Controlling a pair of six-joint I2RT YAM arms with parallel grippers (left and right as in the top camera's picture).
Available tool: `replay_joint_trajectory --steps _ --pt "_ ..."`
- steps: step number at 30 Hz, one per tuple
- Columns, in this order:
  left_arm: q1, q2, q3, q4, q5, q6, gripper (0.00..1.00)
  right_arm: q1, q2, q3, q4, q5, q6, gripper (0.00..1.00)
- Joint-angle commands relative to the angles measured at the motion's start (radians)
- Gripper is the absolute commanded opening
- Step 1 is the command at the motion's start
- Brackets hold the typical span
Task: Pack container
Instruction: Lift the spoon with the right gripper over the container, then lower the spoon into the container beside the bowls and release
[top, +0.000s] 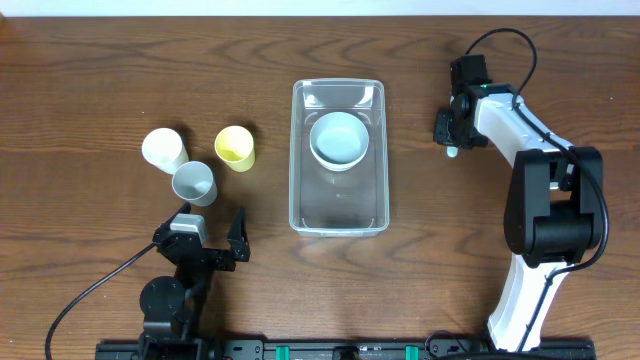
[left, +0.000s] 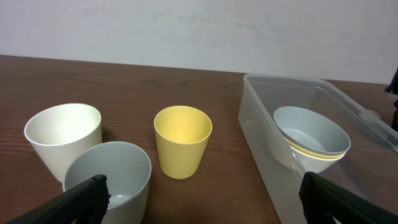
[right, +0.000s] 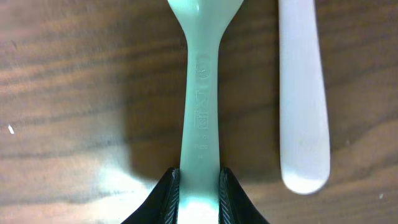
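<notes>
The clear plastic container (top: 339, 205) stands mid-table with stacked pale bowls (top: 340, 140) in its far half; it also shows in the left wrist view (left: 267, 137) with the bowls (left: 311, 134). A white cup (top: 163, 150), a grey cup (top: 194, 183) and a yellow cup (top: 235, 147) stand left of it. My left gripper (top: 210, 235) is open and empty, just in front of the grey cup (left: 109, 180). My right gripper (top: 452, 128) is right of the container, shut on the handle of a mint-green utensil (right: 200, 106) low over the table. A white utensil handle (right: 303, 93) lies beside it.
The wooden table (top: 100, 70) stretches bare to the far left and far right. The white cup (left: 63, 140) and yellow cup (left: 182, 140) stand ahead of my left gripper. The right arm's black cable (top: 500, 45) loops above its wrist.
</notes>
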Motion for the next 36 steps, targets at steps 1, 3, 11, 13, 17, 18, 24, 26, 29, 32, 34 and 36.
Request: replay_joint_trajectory --steps 1,3,11,13,17,18,24,26,29,32,34,36 --pt "0.002 -0.006 -0.029 -0.009 -0.006 0.013 0.98 0.004 -0.01 0.008 -0.034 -0.033 -0.009 0.06" --pt "0.002 -0.006 -0.029 -0.009 -0.006 0.013 0.98 0.006 -0.054 0.01 -0.045 -0.039 -0.01 0.07" --pt "0.002 -0.006 -0.029 -0.009 -0.006 0.013 0.98 0.026 -0.216 0.01 -0.052 -0.152 -0.049 0.08" --pt "0.002 -0.006 -0.029 -0.009 -0.006 0.013 0.98 0.037 -0.259 0.01 -0.051 -0.179 -0.059 0.1" --pt "0.002 -0.006 -0.029 -0.009 -0.006 0.013 0.98 0.068 -0.325 0.01 -0.051 -0.241 -0.078 0.11" --pt "0.002 -0.006 -0.029 -0.009 -0.006 0.013 0.98 0.08 -0.338 0.01 -0.05 -0.256 -0.077 0.11" --pt "0.002 -0.006 -0.029 -0.009 -0.006 0.013 0.98 0.185 -0.361 0.01 -0.031 -0.28 -0.048 0.11" --pt "0.002 -0.006 -0.029 -0.009 -0.006 0.013 0.98 0.218 -0.359 0.01 -0.024 -0.267 -0.013 0.11" --pt "0.002 -0.006 -0.029 -0.009 -0.006 0.013 0.98 0.267 -0.359 0.01 -0.011 -0.227 0.051 0.11" --pt "0.002 -0.006 -0.029 -0.009 -0.006 0.013 0.98 0.301 -0.357 0.01 -0.006 -0.186 0.106 0.13" --pt "0.002 -0.006 -0.029 -0.009 -0.006 0.013 0.98 0.317 -0.357 0.007 -0.006 -0.172 0.131 0.14" --pt "0.002 -0.006 -0.029 -0.009 -0.006 0.013 0.98 0.328 -0.357 0.002 -0.006 -0.159 0.153 0.14"
